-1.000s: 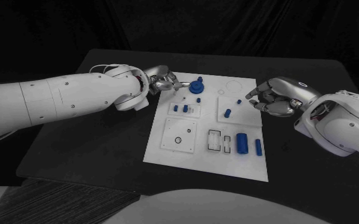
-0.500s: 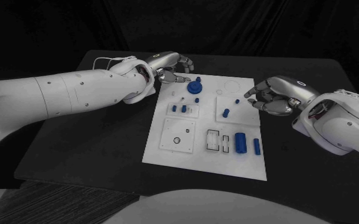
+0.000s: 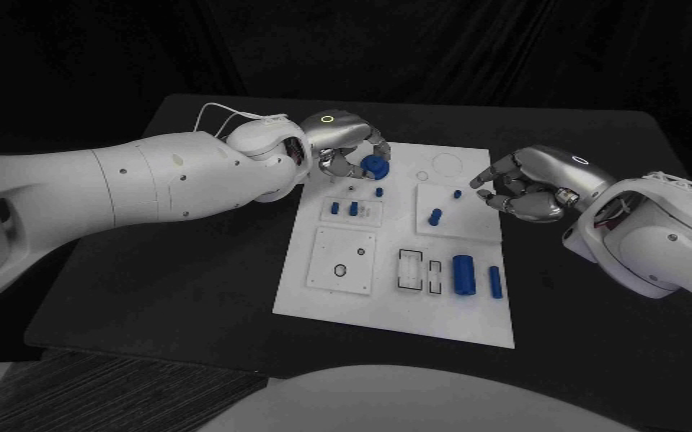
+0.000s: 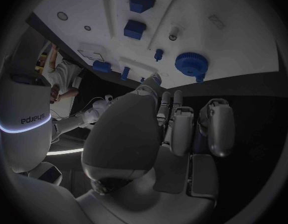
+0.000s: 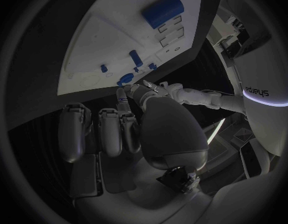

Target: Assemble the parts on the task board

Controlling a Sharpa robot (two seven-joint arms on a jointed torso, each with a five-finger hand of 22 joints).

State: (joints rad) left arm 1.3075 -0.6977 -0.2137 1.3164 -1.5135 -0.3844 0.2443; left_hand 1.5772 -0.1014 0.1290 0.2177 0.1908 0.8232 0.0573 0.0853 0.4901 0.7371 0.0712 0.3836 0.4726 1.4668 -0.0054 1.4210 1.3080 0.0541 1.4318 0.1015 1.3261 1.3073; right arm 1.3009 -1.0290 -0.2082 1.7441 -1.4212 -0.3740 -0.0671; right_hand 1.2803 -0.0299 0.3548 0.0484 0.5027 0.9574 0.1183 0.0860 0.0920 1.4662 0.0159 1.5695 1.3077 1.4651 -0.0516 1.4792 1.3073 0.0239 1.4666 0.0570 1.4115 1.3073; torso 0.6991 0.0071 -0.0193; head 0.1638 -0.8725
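The left robot hand (image 3: 346,144) is at the far left corner of the task board (image 3: 346,282), its fingers curled above the blue round knob (image 3: 375,165), not gripping it. The right robot hand (image 3: 531,190) hovers beside the board's right edge, fingers curled in, holding nothing. Small blue parts (image 3: 466,274) lie on the board, on the black surface (image 3: 173,282).

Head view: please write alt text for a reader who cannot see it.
The left hand reaches over the far edge of the white task board, fingers above a round blue part. The right hand hovers curled beside the board's right edge, holding nothing visible.
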